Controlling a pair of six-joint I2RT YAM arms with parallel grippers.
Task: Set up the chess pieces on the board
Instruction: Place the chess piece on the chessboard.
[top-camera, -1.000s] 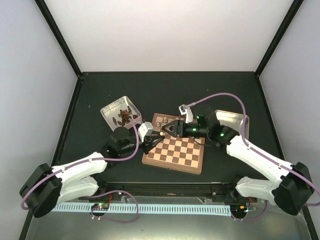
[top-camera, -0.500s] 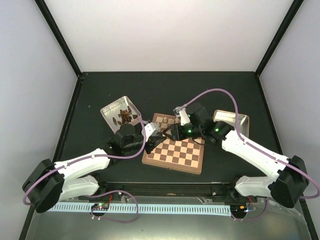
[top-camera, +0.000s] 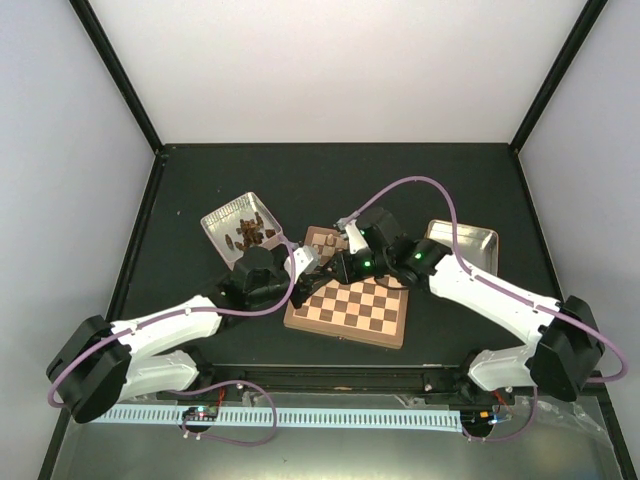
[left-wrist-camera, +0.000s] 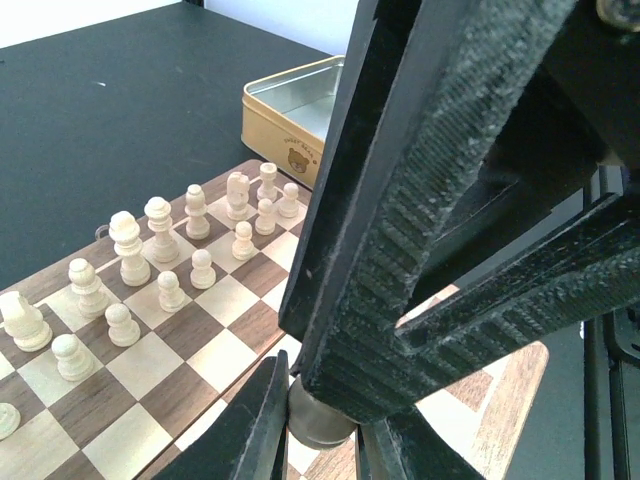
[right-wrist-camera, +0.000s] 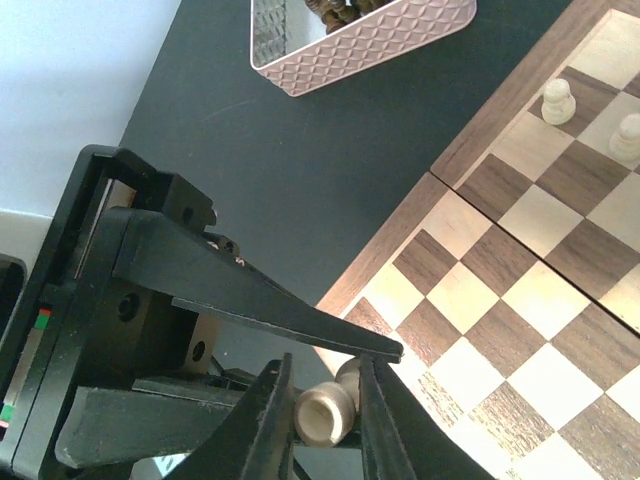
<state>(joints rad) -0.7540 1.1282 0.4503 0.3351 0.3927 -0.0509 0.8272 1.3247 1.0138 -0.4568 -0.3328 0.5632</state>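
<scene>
The board (top-camera: 362, 312) lies mid-table, with several pale chess pieces (top-camera: 325, 241) standing along its far left rows. My two grippers meet above the board's left edge. The left gripper (top-camera: 316, 263) is shut on one pale chess piece (left-wrist-camera: 320, 425), whose round base shows between its fingers. The right gripper (top-camera: 337, 266) comes from the other side and is shut on the same chess piece (right-wrist-camera: 323, 412), crosswise to the left fingers (right-wrist-camera: 262, 302). The left wrist view shows the standing chess pieces (left-wrist-camera: 160, 262) on the board (left-wrist-camera: 150, 385); most of that view is blocked by the right gripper's fingers (left-wrist-camera: 420, 200).
A white patterned tin (top-camera: 228, 216) with dark pieces sits left of the board, also at the top of the right wrist view (right-wrist-camera: 370, 45). An empty metal tin (top-camera: 466, 240) stands right of the board, gold-sided in the left wrist view (left-wrist-camera: 300, 115). Dark table mat lies all around.
The right gripper has stayed beside the left gripper and closed its jaws on the piece held there. The left arm has edged slightly toward the board, still gripping.
</scene>
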